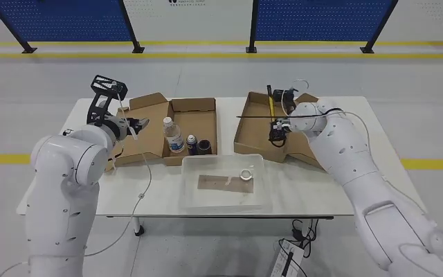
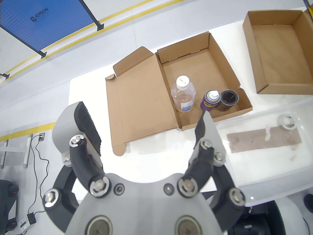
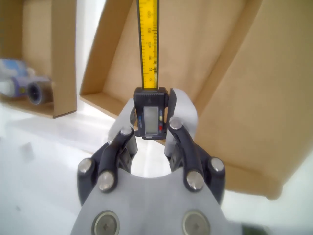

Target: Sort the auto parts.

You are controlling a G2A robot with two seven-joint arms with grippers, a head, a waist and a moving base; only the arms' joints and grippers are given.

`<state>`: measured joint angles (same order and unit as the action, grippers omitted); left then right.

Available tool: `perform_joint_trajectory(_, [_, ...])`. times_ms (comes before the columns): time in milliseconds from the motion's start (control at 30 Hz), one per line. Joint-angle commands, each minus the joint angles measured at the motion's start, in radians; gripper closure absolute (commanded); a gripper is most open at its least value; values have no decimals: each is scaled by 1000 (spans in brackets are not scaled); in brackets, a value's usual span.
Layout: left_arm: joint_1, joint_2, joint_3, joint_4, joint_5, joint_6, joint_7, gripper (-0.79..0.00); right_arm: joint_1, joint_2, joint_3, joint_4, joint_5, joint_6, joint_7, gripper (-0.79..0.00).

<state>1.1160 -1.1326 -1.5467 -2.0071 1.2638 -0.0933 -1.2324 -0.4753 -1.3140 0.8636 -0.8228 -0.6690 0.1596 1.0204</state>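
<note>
**Measuring tool clamped over the right box, left pincer spread wide**

Nearest on the white table [image 1: 159, 190]: a see-through tray [image 2: 269, 174]. Inside it, a flat brown strip [image 2: 256, 139] and a small white ring [image 2: 288, 122], the ring sitting at the strip's right end.

Just past the tray, on the left side: the left box [image 2: 195, 62], brown cardboard, open on top, with its lid flap laid out flat to the left. Standing up in the near part of this box, all in a row: a clear bottle [image 2: 184, 94] with a white cap, then a purple spray can [image 2: 210, 100], then a black cup [image 2: 228, 100]. Can and cup close side by side, bottle just beside the can.

Up above that lid flap: the left pincer [image 2: 143, 113], spread wide and gripping nothing.

On the right side, also past the tray: the right box [image 2: 276, 54], brown cardboard too, open on top.

Over the near wall of this box: the right pincer [image 3: 150, 103], clenched tight on the measuring tool [image 3: 148, 50]. Fingers [image 3: 182, 103] pressed on both sides of the tool's dark part with the little screen. Long yellow ruler bar sticking straight out from the pincer, across the box. Not touching the cardboard, but up in the air.

Farthest off, past the table: pale floor [image 1: 208, 76], yellow lines [image 1: 208, 54], and blue screens [image 1: 69, 17] on black feet.
</note>
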Motion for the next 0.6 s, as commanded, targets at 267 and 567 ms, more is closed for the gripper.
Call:
perform_joint_trajectory(267, [0, 0, 0, 0, 0, 0, 0, -785, 29, -46, -49, 123, 30, 28, -22, 0])
perform_joint_trajectory(567, [0, 0, 0, 0, 0, 0, 0, -785, 39, -72, -82, 180, 23, -1, 0, 0])
